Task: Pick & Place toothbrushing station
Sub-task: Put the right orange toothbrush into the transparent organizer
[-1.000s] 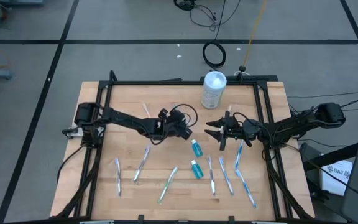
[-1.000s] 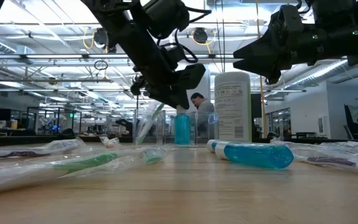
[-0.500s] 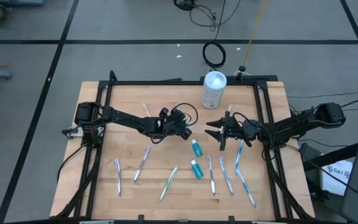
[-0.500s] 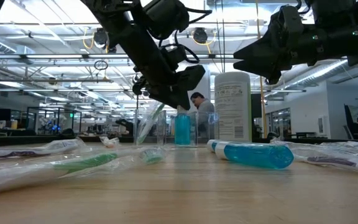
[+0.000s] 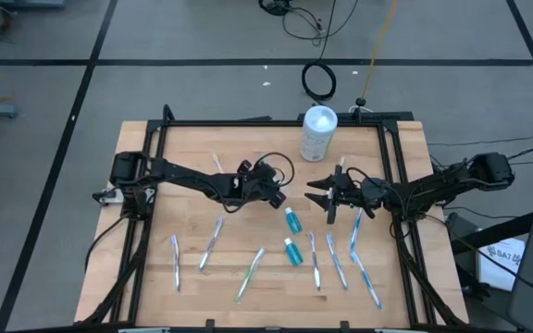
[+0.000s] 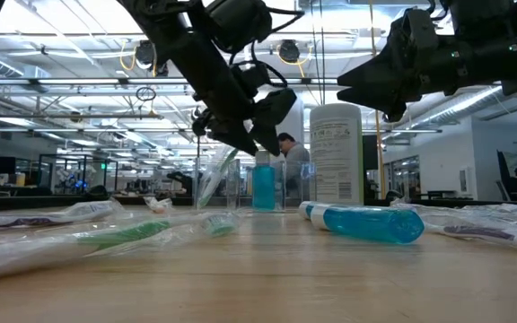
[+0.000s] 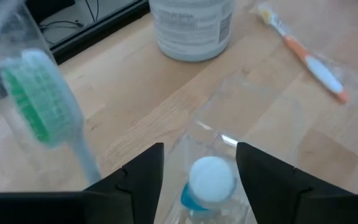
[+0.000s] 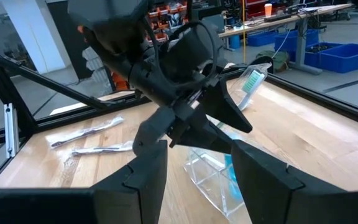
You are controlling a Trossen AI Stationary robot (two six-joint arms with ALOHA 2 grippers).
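A clear holder (image 6: 240, 190) stands on the wooden table, and it also shows in the right wrist view (image 8: 211, 177). In it stand an upright blue bottle (image 6: 263, 185) with a white cap (image 7: 211, 178) and a green-headed toothbrush (image 7: 37, 107), which leans against the holder's wall. My left gripper (image 5: 276, 194) hangs open just above the bottle. Its fingers stand on either side of the cap without touching it. My right gripper (image 5: 315, 196) hovers open and empty to the right of the holder, pointing toward the left arm.
A tall white canister (image 5: 319, 134) stands at the far edge, behind the holder. Two blue tubes (image 5: 292, 220) (image 5: 292, 252) lie on the table near the middle. Several wrapped toothbrushes (image 5: 213, 240) lie along the near half. An orange-handled one (image 7: 306, 56) lies by the canister.
My left gripper has opened a little above the blue bottle. The bottle's cap still shows below the fingers in the low view. The bottle stays upright in the holder.
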